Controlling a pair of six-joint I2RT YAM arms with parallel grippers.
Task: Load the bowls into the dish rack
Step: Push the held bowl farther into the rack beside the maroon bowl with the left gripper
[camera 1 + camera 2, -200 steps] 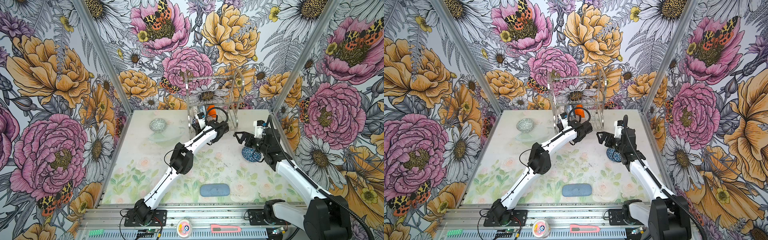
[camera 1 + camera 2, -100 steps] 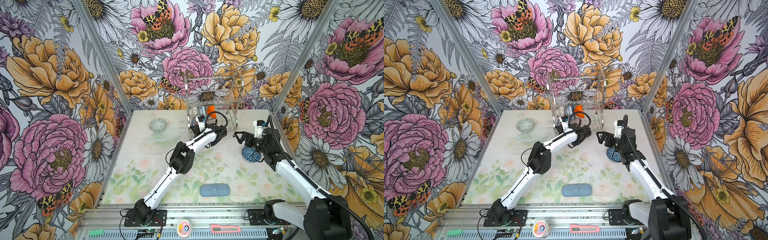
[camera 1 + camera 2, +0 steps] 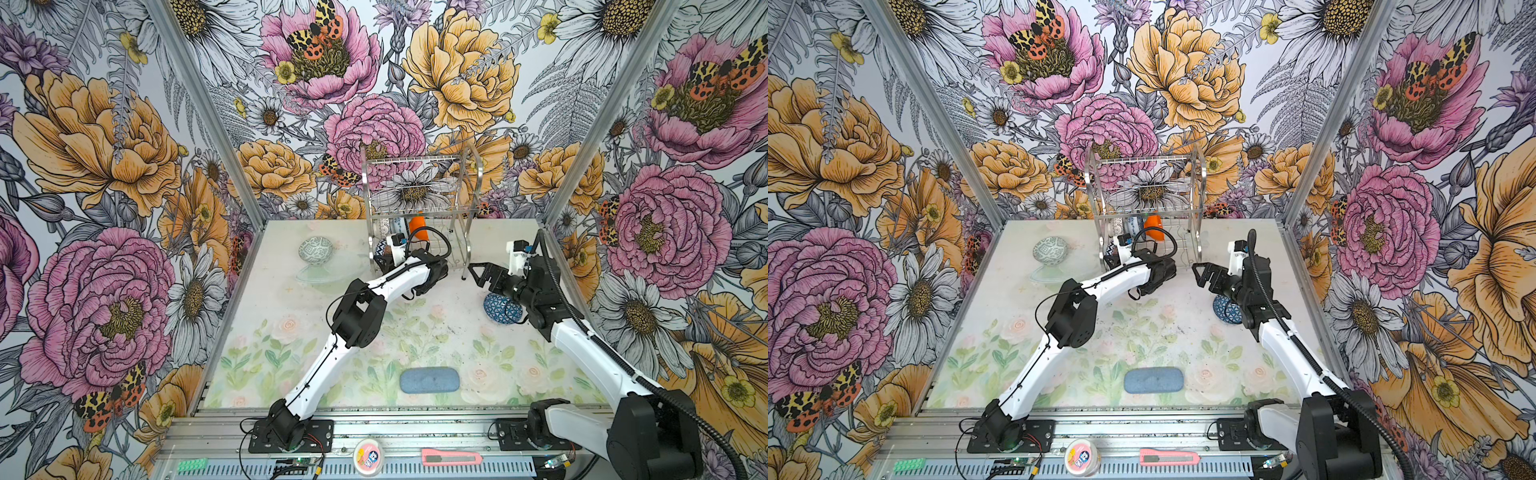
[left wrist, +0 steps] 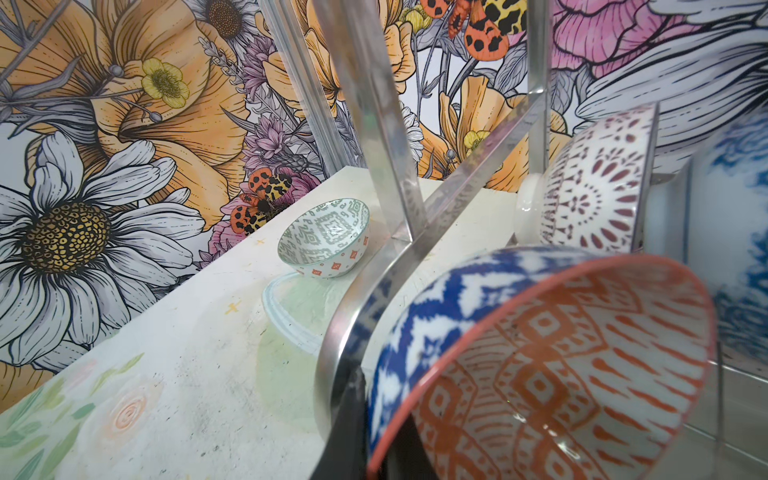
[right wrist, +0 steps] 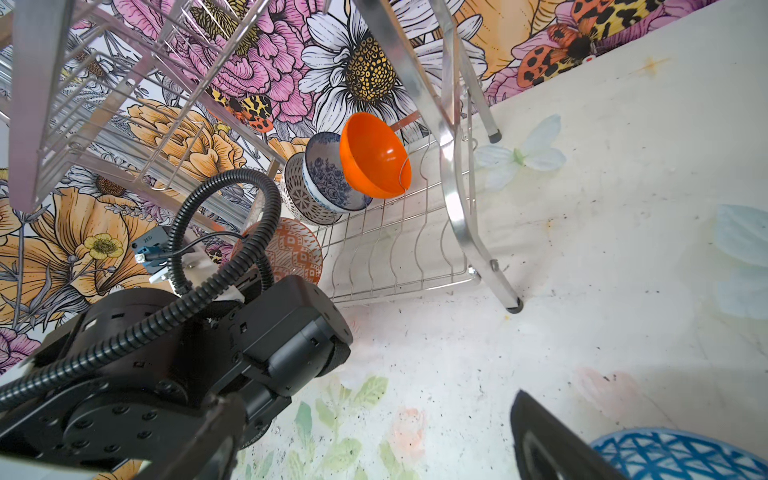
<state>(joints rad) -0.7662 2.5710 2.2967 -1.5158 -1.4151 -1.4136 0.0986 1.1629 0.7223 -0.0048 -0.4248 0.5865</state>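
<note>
Orange-and-white geometric lines cover the inside of the bowl (image 4: 561, 374) that the left end effector (image 3: 383, 260) holds. Its fingers are pressed nearly together on the rim, and one dark finger (image 4: 353, 415) shows at the bowl's edge in the left wrist view. This bowl, blue and white on the outside, is tilted on its side at the near left end of the dish rack (image 3: 419, 199), at the lower tier and just behind the curved side frame. Whether it already rests on the wires I cannot tell.

The right end effector (image 3: 486, 277) is spread wide and grips nothing. It hangs over the tabletop (image 3: 291, 332) in front of the rack's right legs. One of its fingers (image 5: 540, 436) is just beside the dark-blue triangle-patterned bowl (image 3: 500, 307), which sits on the tabletop.

Six bowls show in all. Three stand on edge side by side in the lower tier: a lattice-patterned bowl (image 5: 299, 191), a blue floral bowl (image 5: 332, 174) and a plain orange bowl (image 5: 374, 153). One is in the left grip. Two are on the tabletop: the triangle-patterned one and a grey-green patterned bowl (image 3: 316, 249), upright and well to the left of the rack.

There is one rack, with two tiers. One blue-grey oblong pad (image 3: 429, 379) lies near the front of the tabletop. On the front rail are one pink utility knife (image 3: 452, 458) and one small round tin (image 3: 368, 457).
</note>
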